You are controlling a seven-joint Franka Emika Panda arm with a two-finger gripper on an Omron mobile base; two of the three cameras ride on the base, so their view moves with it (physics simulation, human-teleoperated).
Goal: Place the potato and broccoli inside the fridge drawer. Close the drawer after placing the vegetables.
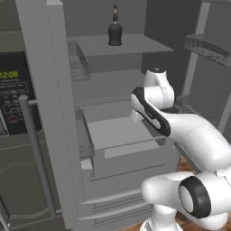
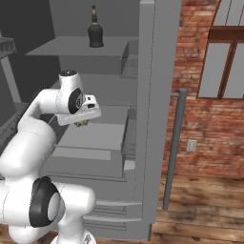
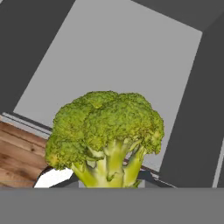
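Here, a white robot arm is reaching into an open fridge, and its gripper (image 2: 82, 123) is holding one small green broccoli (image 3: 105, 133), the fingers being closed only part-way on the short yellow-green stalk. In the hand view the floret is sitting right at the fingers, its bumpy head pointing away from them along the line the hand is facing, so its long axis is running straight out from the grip. Beyond the head, the pale grey floor of the fridge drawer (image 3: 131, 57) is lying open directly ahead of the fingers, its dark walls rising to either side. From the right base view, the gripper is hanging above that drawer (image 2: 93, 138), apart from its floor. There is one arm, one broccoli, one pulled-out drawer, and one dark bottle (image 1: 115, 28) standing on a shelf well above the fingers
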